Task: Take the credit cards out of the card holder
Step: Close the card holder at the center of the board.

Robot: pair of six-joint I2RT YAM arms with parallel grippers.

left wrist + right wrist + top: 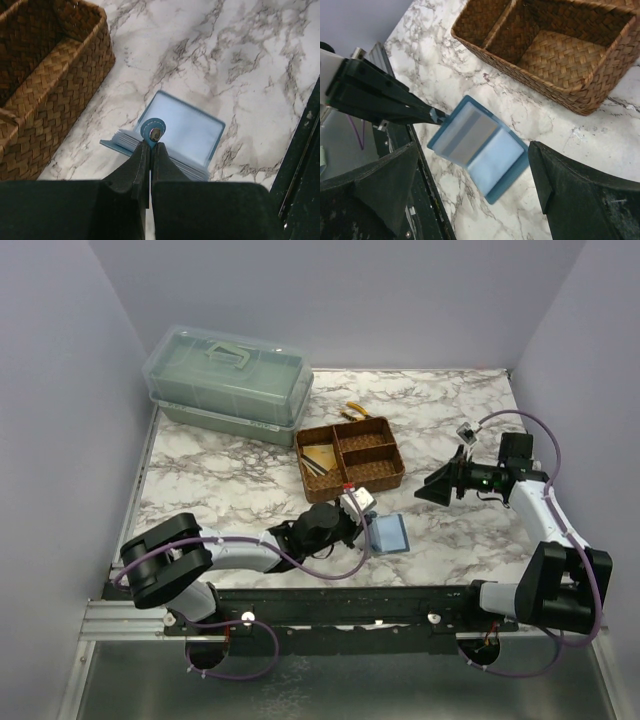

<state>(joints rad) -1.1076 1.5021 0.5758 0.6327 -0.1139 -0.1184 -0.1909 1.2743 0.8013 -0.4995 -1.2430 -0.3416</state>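
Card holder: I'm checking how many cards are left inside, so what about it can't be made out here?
Left wrist view: the near edge of the card holder is hidden behind the left end effector, shut on its snap tab; the sleeves look pale, contents unclear.
Right wrist view: the open sleeves are blurred; a grey band may or may not be a card.
Top view: too small to count cards.

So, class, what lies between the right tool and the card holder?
Only bare marble table separates right tool from card holder; top external view shows it.
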